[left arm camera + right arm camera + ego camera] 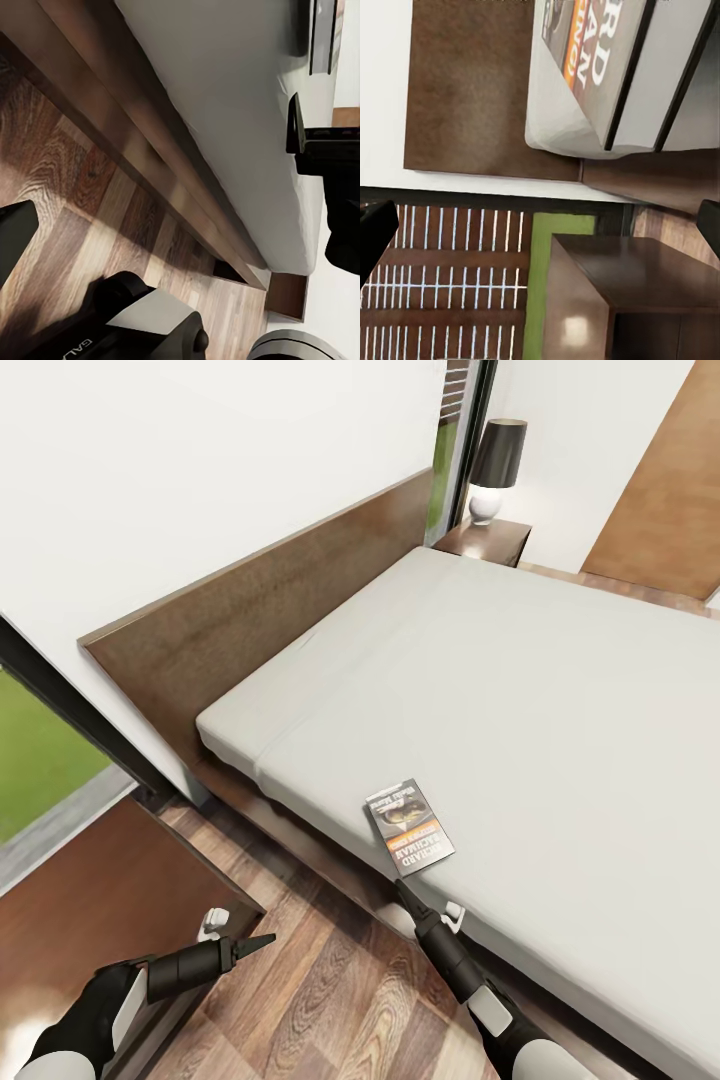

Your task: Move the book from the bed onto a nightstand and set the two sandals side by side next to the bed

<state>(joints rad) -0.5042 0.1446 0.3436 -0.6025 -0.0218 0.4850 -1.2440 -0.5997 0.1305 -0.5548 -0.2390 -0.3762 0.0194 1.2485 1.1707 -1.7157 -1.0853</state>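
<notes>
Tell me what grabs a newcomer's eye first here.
The big off-white bed with its long brown headboard. Next, the small book lying flat near the mattress's near edge, with the right gripper just short of it. At the far end, a dark-shaded lamp stands on a nightstand.

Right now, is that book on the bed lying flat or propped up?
Lying flat: the book rests cover-up on the bed near its edge, closed.

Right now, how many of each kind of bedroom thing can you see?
Bed: 1
Nightstands: 2, one far, one near
Lamp: 1
Book: 1
Total: 5
</notes>
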